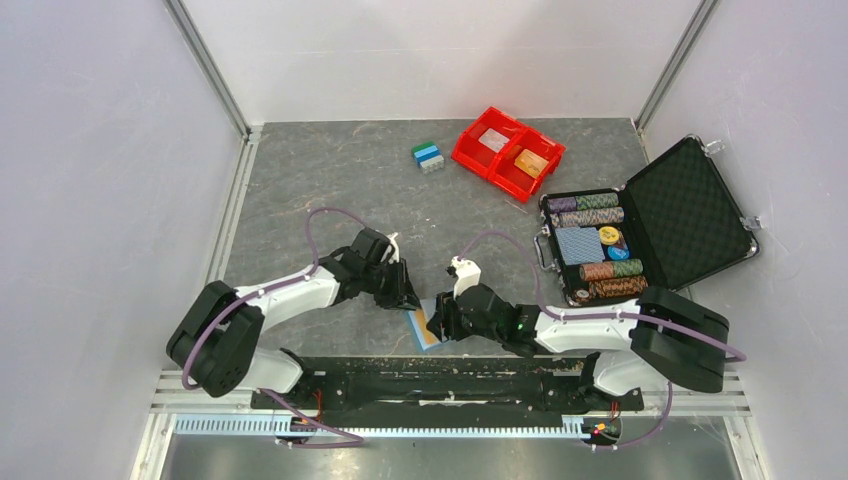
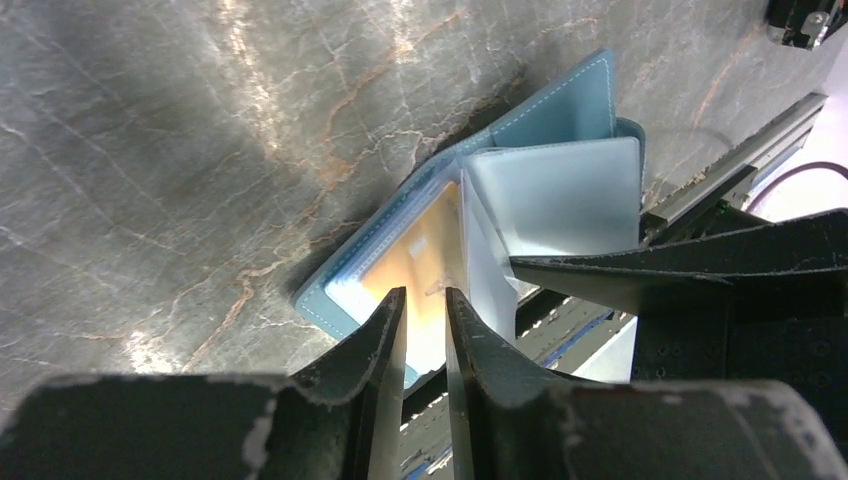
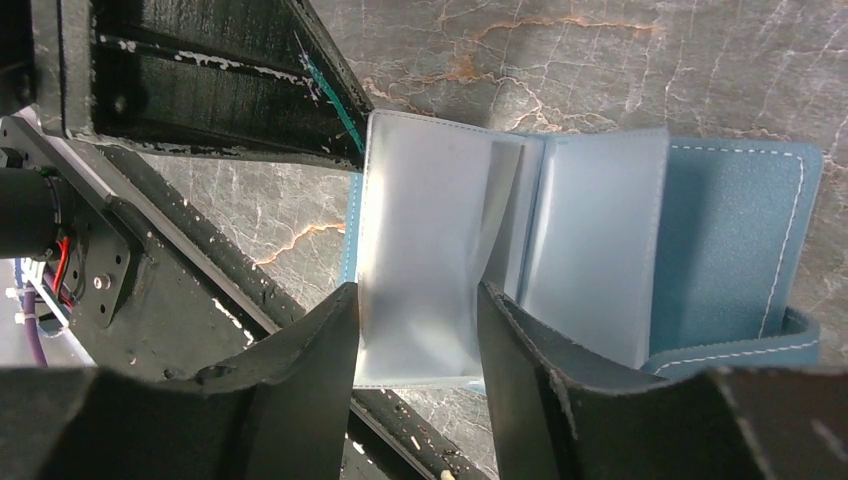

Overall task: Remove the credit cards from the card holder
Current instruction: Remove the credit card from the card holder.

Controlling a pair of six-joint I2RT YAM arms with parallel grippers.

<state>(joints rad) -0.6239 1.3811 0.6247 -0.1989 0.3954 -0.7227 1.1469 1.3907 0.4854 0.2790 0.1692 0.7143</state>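
The light-blue card holder (image 1: 428,330) lies spread open at the table's near edge, between both grippers. In the left wrist view an orange card (image 2: 428,245) sits in a clear sleeve of the card holder (image 2: 560,110). My left gripper (image 2: 425,305) stands over that card with a narrow gap between its jaws, nothing clamped. My right gripper (image 3: 415,325) is open, its fingers either side of a frosted whitish sleeve page (image 3: 425,220), which bows upward. Whether a whitish card is inside that page I cannot tell. From above, the left gripper (image 1: 408,298) and right gripper (image 1: 441,322) nearly meet.
A red two-compartment bin (image 1: 510,170) at the back holds a whitish item and an orange one. A small blue-green block (image 1: 428,156) stands beside it. An open black case (image 1: 690,200) with chips and a blue deck is at the right. The black base rail (image 1: 450,372) runs just below the holder.
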